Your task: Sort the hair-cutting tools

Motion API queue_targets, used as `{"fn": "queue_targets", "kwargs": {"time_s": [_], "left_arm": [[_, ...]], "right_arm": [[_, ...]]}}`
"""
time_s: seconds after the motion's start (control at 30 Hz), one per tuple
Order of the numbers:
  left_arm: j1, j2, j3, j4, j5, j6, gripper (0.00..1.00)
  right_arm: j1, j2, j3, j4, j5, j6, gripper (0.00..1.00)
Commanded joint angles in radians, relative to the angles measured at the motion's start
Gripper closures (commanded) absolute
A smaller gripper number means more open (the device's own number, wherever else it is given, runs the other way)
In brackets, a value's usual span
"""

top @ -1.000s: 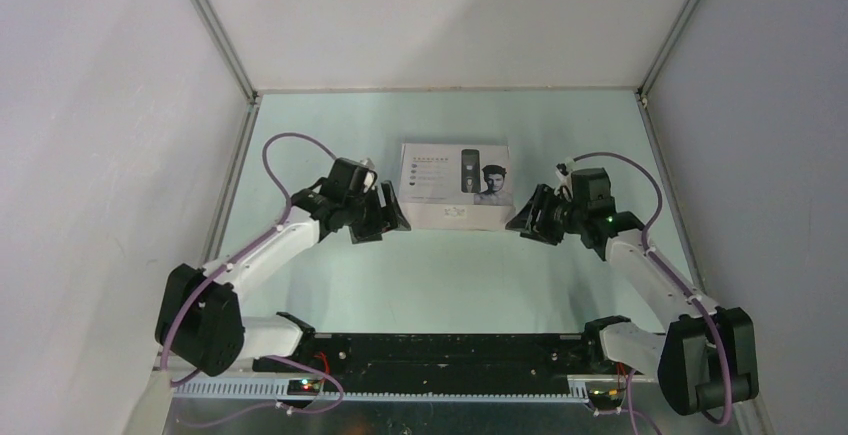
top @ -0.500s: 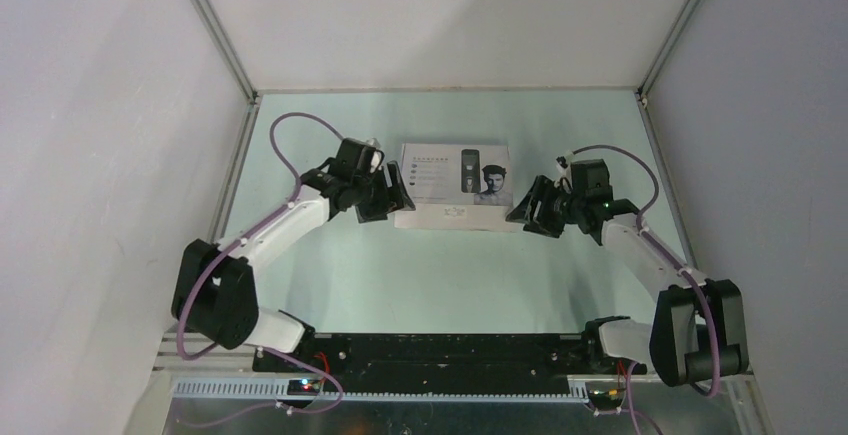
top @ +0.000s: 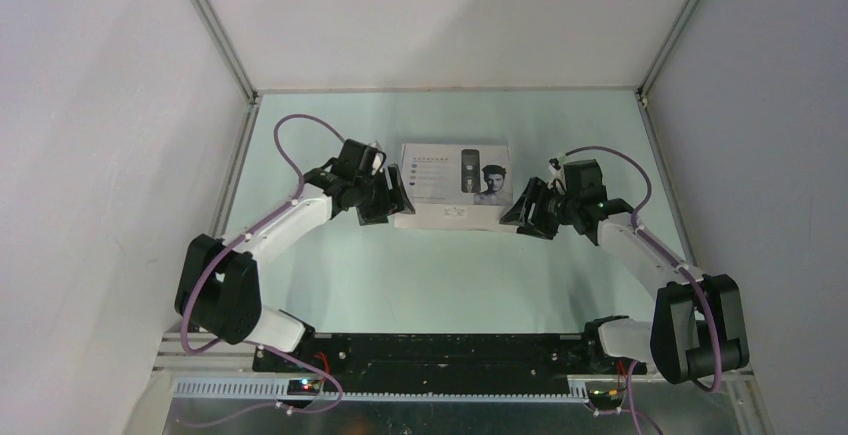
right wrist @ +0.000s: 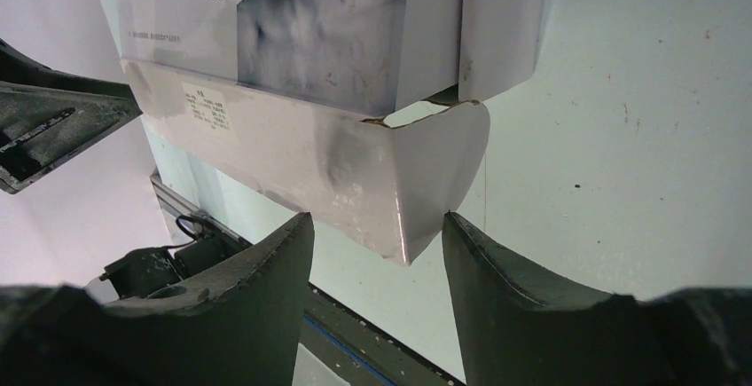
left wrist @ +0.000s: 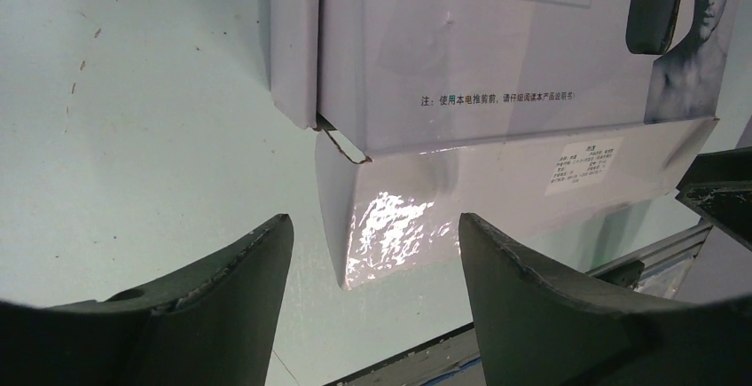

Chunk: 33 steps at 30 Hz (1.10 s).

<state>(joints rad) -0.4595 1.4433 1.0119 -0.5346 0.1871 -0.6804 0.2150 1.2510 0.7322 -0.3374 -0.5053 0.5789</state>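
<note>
No clipper, cord, brush or comb attachment shows in any view. A white cardboard box point(top: 455, 187) printed with a clipper and a man's face lies flat at the table's middle back. My left gripper point(top: 397, 195) is open at the box's left end; in the left wrist view the gripper point(left wrist: 372, 226) has the box's near left corner point(left wrist: 381, 226) between its fingers, not touching. My right gripper point(top: 515, 209) is open at the box's right end; in the right wrist view the gripper point(right wrist: 377, 222) straddles the near right corner point(right wrist: 408, 200).
The pale green table point(top: 440, 275) is walled by white panels on three sides. A black rail point(top: 440, 350) with the arm bases runs along the near edge. The box's end flaps point(left wrist: 297, 40) stand slightly ajar.
Both grippers have stayed at the box's ends, the left one shifting a little near the box's left corner and the right one barely shifting near its right corner. The box has not moved.
</note>
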Motion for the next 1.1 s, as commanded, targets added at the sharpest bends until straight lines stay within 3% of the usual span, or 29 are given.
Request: {"fn": "queue_targets", "kwargs": {"time_s": [0.0,0.5,0.77,1.07], "left_arm": [[0.004,-0.007,0.023,0.014,0.017,0.011,0.26],[0.004,-0.018,0.025,0.002,0.033,0.015,0.26],[0.004,-0.007,0.013,0.005,0.027,0.017,0.26],[0.002,0.009,-0.033,0.048,0.043,0.002,0.36]], "right_arm": [[0.005,-0.01,0.042,0.023,-0.021,0.019,0.41],[0.009,-0.029,0.042,0.032,-0.047,0.049,0.45],[0.013,-0.012,0.041,0.009,0.011,0.019,0.45],[0.025,0.021,0.04,0.004,0.043,-0.004,0.46]]}}
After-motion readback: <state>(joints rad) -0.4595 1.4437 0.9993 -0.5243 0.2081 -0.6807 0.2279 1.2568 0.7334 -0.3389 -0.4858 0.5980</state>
